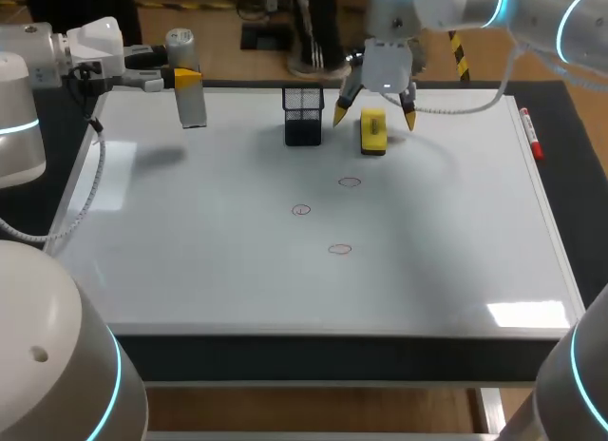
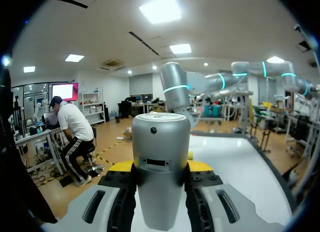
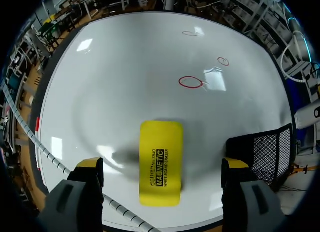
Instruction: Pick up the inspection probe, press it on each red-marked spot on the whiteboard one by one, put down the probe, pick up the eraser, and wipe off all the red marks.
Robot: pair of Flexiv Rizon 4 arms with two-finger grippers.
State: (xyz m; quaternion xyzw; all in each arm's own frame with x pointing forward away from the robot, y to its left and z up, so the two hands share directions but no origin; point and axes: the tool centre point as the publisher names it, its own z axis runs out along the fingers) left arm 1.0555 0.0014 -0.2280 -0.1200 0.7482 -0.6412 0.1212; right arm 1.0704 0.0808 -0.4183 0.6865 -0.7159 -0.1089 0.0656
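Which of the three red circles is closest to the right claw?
The red circle just ahead of the yellow eraser, which lies beneath the open right claw. The two other circles sit farther along the whiteboard.

Probe in left end effector: matt grey metal. Whiteboard glossy, smooth. Holder beside right end effector: wire mesh.

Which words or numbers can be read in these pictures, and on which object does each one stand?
"MAGNETIC": on the yellow eraser, right wrist view.
"WHITE BOARD ERASER": smaller, beside it on the same eraser.
A third line on the eraser: too blurred to read.
Marker and probe: no readable print.
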